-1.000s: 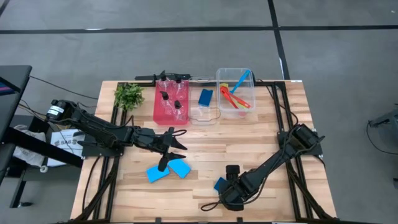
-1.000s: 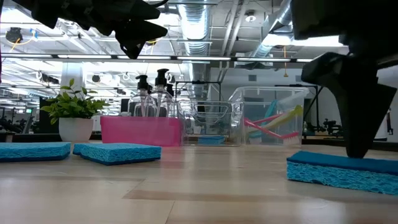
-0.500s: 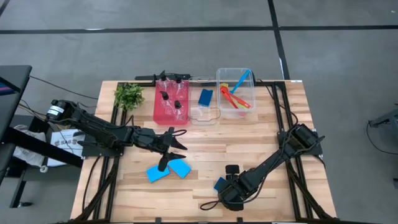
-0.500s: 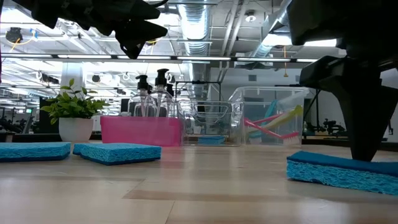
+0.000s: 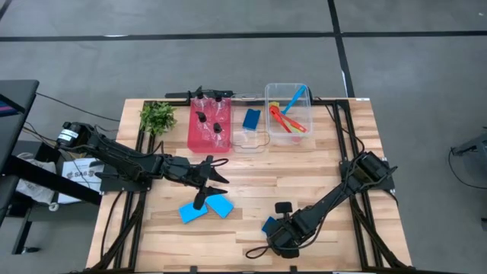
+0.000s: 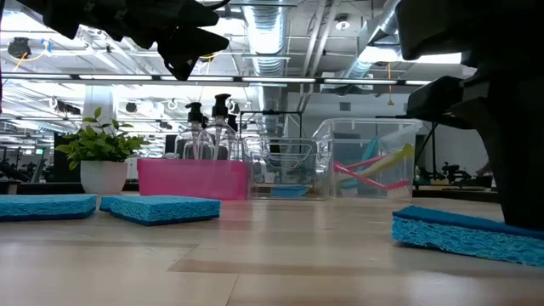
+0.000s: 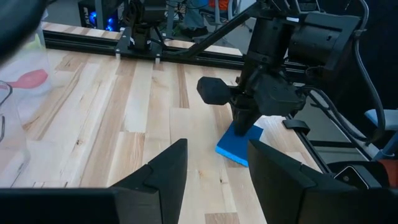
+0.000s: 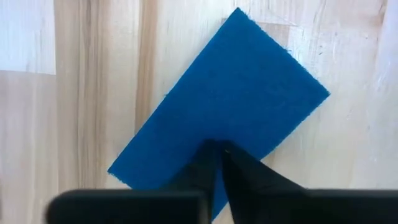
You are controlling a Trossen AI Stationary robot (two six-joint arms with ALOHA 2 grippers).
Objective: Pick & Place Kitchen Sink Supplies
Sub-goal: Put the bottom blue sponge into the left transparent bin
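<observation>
The dark-blue sponge (image 8: 224,118) lies flat on the table (image 5: 335,152) near its front edge, at about 5 o'clock from the table's middle. The right gripper (image 8: 221,155) stands on it with its fingers pinched together on the sponge's near edge, so I judge the pick is not yet in hand. The next move should be a grasp, then a lift and a carry toward the clear bin (image 5: 249,137) at 12 o'clock. The left gripper (image 5: 199,204) hangs half open above two light-blue sponges (image 5: 205,208).

Overhead and table-level cameras share the wooden table (image 5: 319,164).
</observation>
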